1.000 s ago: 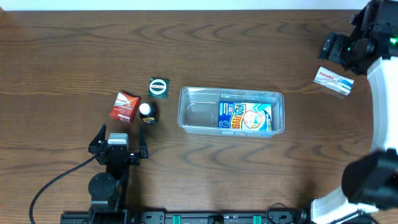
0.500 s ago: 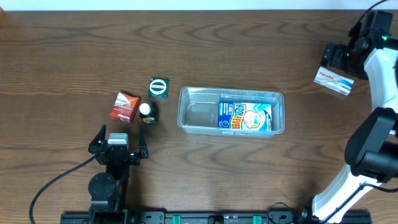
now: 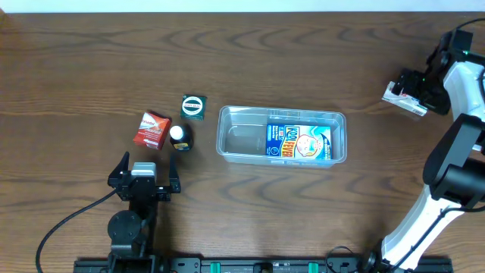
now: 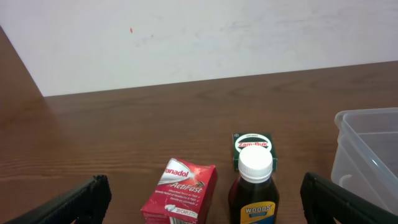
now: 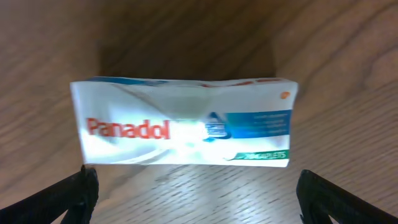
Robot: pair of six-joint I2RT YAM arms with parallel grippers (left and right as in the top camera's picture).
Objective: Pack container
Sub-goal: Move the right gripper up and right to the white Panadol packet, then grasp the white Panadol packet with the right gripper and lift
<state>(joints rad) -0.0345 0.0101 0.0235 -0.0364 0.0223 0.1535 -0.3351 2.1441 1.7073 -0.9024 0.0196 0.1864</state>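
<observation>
The clear plastic container (image 3: pixel 227 140) lies mid-table and holds a blue and orange box (image 3: pixel 298 142) in its right half; its corner shows in the left wrist view (image 4: pixel 367 149). My right gripper (image 3: pixel 415 92) is open, low over a white Panadol box (image 3: pixel 396 98) at the far right; in the right wrist view the box (image 5: pixel 183 121) lies just ahead of the spread fingertips (image 5: pixel 198 193). My left gripper (image 3: pixel 144 177) is open and empty, resting near the front edge, its fingers (image 4: pixel 199 199) facing the red box and the bottle.
Left of the container stand a red Panadol ActiFast box (image 3: pixel 152 130) (image 4: pixel 180 191), a dark Woods syrup bottle with a white cap (image 3: pixel 179 136) (image 4: pixel 254 190), and a green Zam-Buk tin box (image 3: pixel 194 105) (image 4: pixel 254 147). A white wall runs behind the table's far edge.
My right arm has moved down and over the white Panadol box, now partly covering it from above. The left arm and the other things have not moved.
</observation>
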